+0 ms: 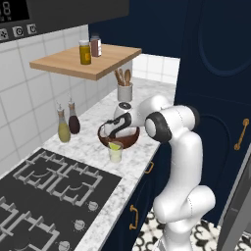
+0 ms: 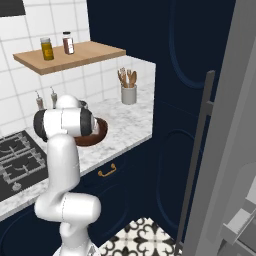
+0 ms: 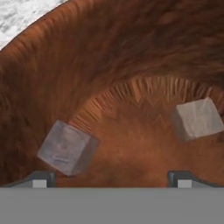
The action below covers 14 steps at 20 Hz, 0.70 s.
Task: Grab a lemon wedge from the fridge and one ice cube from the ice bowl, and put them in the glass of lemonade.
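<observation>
The gripper [image 3: 109, 178] is positioned low inside the ice bowl [image 3: 109, 52]. In the hand view its 2 finger tips stand wide apart at the bottom edge, jaws spread, with nothing between them.

2 ice cubes rest on the bowl floor. The near ice cube [image 3: 67, 148] lies just beside the tip at the lower left of the hand view, inboard of that tip and off the jaw centreline. The far ice cube [image 3: 197, 118] lies toward the upper right of that view, further ahead and outside the line of the tip on that side. Both cubes are roughly equal on every side, so no long axis governs the approach; each sits rotated relative to the jaw line.

The critical relation: the near ice cube lies to the left of centre in the hand view. Judged from this, a small lateral shift toward that cube is required before closing; closing as positioned may only nudge it.

In the left base view the gripper [image 1: 113, 131] reaches down into the ice bowl [image 1: 131, 141] on the marble counter [image 1: 98, 162]. The glass of lemonade [image 1: 115, 152] stands just in front of the bowl, touching or nearly touching its rim, with a lemon wedge [image 1: 114, 145] apparently already at its top. The fridge [image 2: 235, 150] door stands at the right of the right base view.
</observation>
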Tool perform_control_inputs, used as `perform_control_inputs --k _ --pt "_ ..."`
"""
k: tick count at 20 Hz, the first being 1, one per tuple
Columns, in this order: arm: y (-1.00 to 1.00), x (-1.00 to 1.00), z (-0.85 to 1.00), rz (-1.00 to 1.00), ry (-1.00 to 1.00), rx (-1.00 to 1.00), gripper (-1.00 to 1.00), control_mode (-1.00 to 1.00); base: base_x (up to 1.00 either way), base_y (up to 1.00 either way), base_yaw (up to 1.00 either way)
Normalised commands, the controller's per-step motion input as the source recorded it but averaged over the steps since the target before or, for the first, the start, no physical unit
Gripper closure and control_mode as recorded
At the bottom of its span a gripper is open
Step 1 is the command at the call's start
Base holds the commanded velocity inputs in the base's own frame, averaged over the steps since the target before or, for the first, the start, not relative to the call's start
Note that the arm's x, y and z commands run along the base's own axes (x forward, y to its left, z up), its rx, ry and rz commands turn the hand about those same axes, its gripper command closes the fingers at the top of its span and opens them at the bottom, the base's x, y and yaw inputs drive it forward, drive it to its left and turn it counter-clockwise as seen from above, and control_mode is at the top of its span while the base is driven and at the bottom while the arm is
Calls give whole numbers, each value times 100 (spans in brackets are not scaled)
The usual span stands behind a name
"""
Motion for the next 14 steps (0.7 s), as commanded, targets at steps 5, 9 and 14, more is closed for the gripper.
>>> perform_control_inputs --k 5,9,14 --pt "5 17 1 3 -3 0 -100 -100 0 0 0" --pt "-7 0 -8 0 0 0 -100 -100 0 0 0" --pt "-19 0 -20 0 0 0 -100 -100 0 0 0"
